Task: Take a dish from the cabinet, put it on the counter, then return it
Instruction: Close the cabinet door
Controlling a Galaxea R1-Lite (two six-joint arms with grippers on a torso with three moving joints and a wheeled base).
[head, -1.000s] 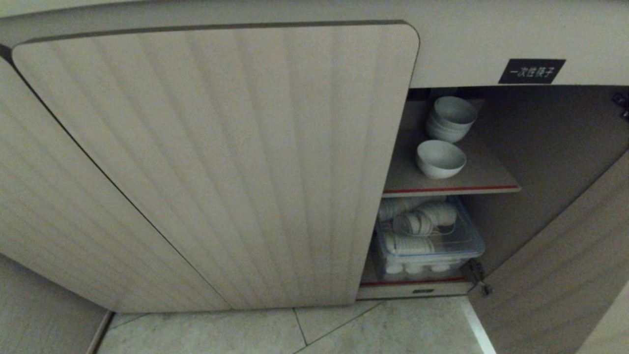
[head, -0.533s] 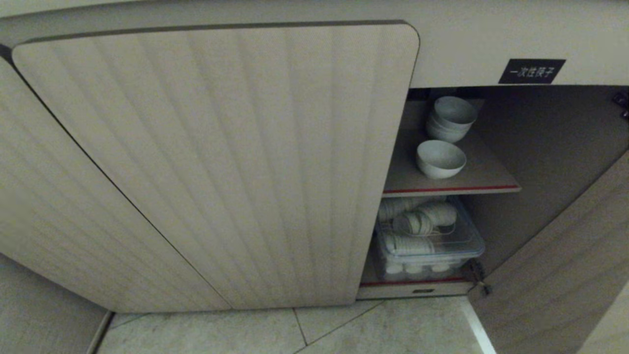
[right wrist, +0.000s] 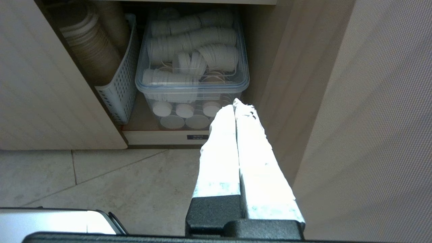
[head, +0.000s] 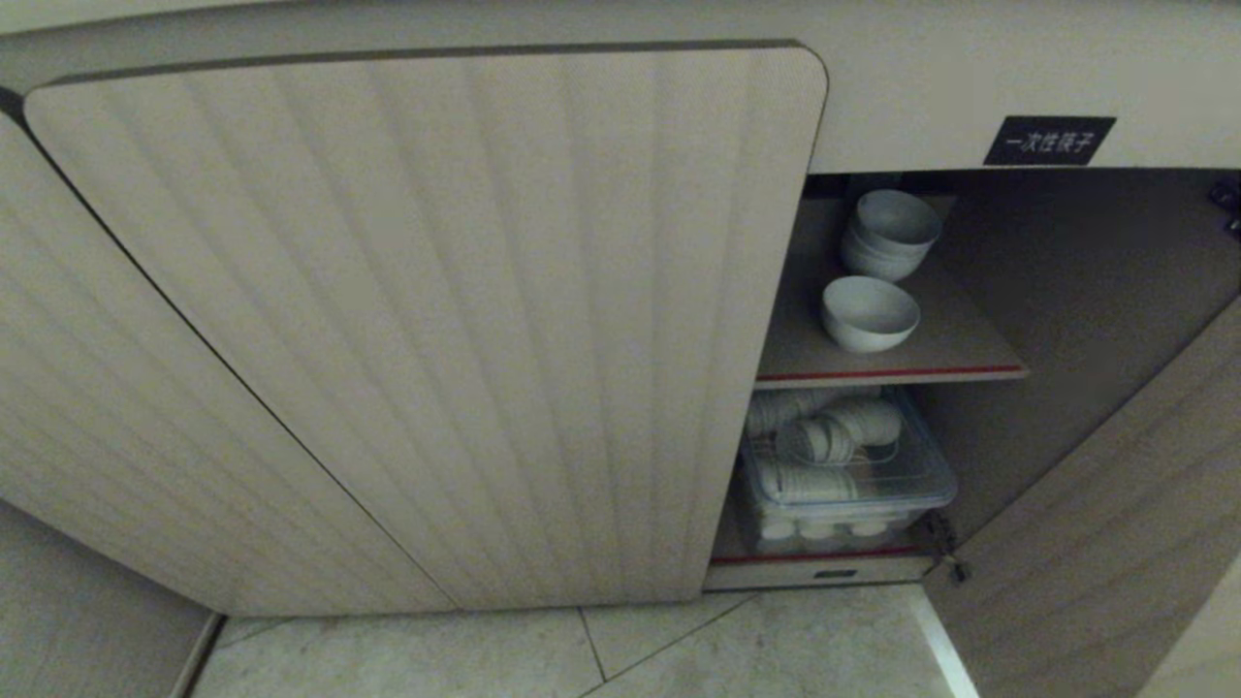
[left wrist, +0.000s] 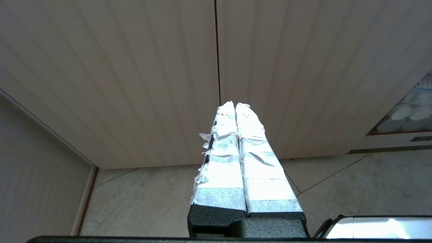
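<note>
**Both tools low and empty, dish on the shelf above their line**

Left tool (left wrist: 235, 105): taped fingers pressed together, nothing held. Straight ahead of its tips is the closed fluted door (head: 436, 320) and the seam between two doors; floor tiles (left wrist: 152, 199) lie beneath it. It faces no opening. Risk: if this arm swings toward the opening, it meets the closed door's edge first.

Right tool (right wrist: 235, 103): fingers likewise shut tight, empty. Just beyond its tips sits the clear lidded box (right wrist: 192, 81) of white cups, with a slatted basket (right wrist: 118, 87) of brown cups further off to the side. The open door panel (right wrist: 354, 101) runs close alongside it.

The dish (head: 870, 312) stands upright on the red-edged shelf (head: 892, 372) of the cabinet (head: 1050, 141), above the level the right tool points at, with the stack of bowls (head: 890, 233) just behind it.

Hazards, as judged:
- Rising from here, the tool could clip the shelf's front edge.
- Reaching too deep could nudge the stack.
- Fingers must open before approach; shut, they would only push the dish back.
- A smooth round rim may slip from a shallow pinch.
</note>
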